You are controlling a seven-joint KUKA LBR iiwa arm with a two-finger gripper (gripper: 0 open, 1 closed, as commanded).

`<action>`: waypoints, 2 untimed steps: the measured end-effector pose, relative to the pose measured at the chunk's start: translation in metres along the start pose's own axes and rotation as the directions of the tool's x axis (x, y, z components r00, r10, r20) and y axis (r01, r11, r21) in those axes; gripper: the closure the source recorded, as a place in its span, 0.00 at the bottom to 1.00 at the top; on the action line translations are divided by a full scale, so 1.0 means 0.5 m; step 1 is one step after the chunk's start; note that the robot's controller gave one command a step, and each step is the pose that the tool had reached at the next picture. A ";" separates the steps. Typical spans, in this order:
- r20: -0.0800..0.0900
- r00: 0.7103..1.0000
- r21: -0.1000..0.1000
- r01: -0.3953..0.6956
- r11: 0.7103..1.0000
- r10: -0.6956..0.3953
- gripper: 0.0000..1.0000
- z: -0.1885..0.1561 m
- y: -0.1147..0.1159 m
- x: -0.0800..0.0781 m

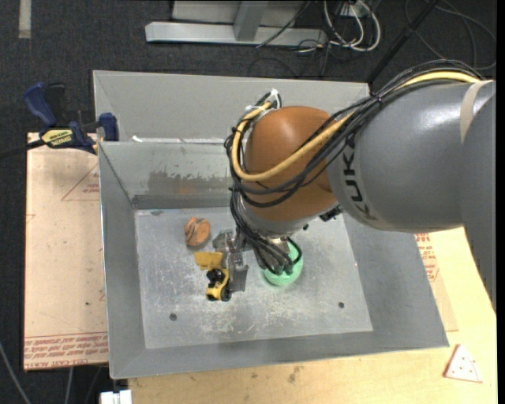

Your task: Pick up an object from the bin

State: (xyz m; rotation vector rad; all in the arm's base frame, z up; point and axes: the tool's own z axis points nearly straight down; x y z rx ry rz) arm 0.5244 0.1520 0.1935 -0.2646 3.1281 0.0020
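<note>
Low over the middle of the grey metal bin [276, 316], the claw [231, 272] hangs against a small yellow-and-black toy [217, 286]; how wide it stands I cannot tell. Nearby on the scuffed floor lie a yellow block [207, 259], a green plastic ring [286, 271] and a brown rounded lump [197, 230].

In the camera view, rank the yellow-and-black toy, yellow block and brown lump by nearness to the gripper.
1. Yellow-and-black toy, beside the gripper, view-left.
2. Yellow block, further left.
3. Brown lump, toward the back wall.

Dark carpet floor [118, 47], loose cables [355, 24]
</note>
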 end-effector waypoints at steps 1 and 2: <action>0.000 1.000 0.000 0.000 1.000 0.000 1.00 0.000 0.000 0.000; 0.010 1.000 0.001 -0.004 1.000 0.004 1.00 -0.293 -0.042 -0.069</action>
